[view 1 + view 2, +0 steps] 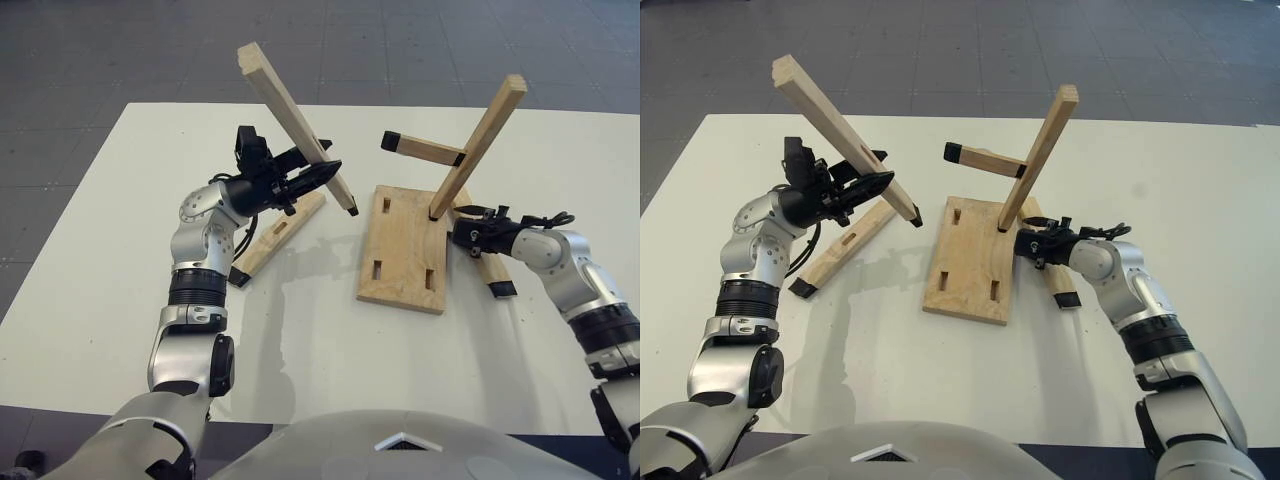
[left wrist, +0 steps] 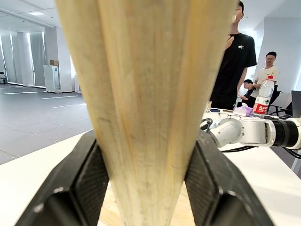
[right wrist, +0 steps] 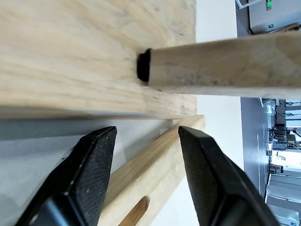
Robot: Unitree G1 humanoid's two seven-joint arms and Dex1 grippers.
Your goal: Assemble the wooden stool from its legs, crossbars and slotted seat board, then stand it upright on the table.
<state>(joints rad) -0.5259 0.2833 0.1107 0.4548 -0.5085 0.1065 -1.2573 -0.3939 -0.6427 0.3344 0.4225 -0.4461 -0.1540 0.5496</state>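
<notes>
The slotted seat board [image 1: 405, 250] lies flat on the white table. One leg [image 1: 480, 140] stands tilted in its far right slot, with a black-tipped crossbar [image 1: 425, 148] sticking out to the left. My left gripper [image 1: 325, 172] is shut on a second leg [image 1: 295, 120] and holds it slanted above the table, its black tip pointing down near the board's left corner. A third leg [image 1: 280, 232] lies below it. My right gripper [image 1: 458, 235] is open at the board's right edge, its fingers [image 3: 89, 174] above a fourth leg [image 3: 150, 174] that lies on the table.
The table [image 1: 300, 340] has bare white surface in front of the board and on the far left. Its front edge runs close to my body. The standing leg and crossbar rise high over the board's far right corner.
</notes>
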